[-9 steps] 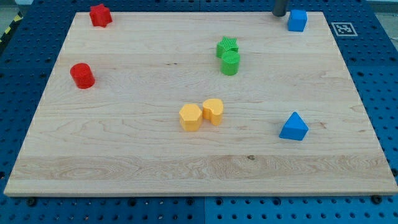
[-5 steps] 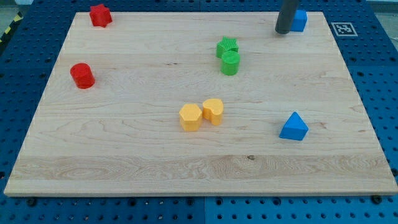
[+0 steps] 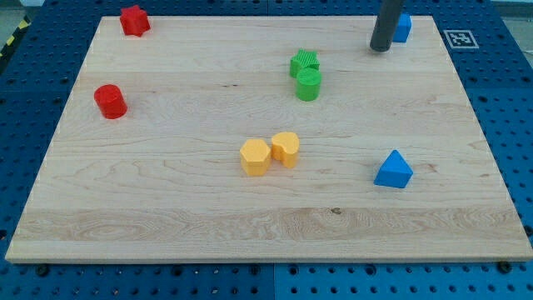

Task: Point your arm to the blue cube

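Note:
The blue cube point(image 3: 403, 27) sits at the view's top right of the wooden board point(image 3: 166, 192), partly hidden behind my dark rod. My tip point(image 3: 380, 48) rests on the board just left of and slightly below the cube, close to it or touching it; I cannot tell which.
A blue triangular block point(image 3: 393, 170) lies at the right. Two green blocks point(image 3: 306, 74) touch each other near the top centre. Two yellow blocks point(image 3: 269, 153) sit side by side in the middle. A red cylinder point(image 3: 110, 101) and a red star-like block point(image 3: 133, 20) are at the left.
The rod has come down the view from the top edge, ending beside the blue cube's left side and covering part of it. The blocks have not moved.

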`<control>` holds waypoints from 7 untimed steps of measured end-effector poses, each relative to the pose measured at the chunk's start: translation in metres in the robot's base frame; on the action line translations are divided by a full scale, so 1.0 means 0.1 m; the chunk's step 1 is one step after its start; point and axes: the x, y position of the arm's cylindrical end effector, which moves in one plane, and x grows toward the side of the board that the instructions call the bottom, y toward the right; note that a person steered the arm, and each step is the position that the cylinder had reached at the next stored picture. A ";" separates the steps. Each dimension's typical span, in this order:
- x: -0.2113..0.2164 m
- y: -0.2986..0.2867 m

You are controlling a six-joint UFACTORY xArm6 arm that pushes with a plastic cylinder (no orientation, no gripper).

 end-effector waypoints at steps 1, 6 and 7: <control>0.00 0.00; 0.21 0.98; 0.34 1.37</control>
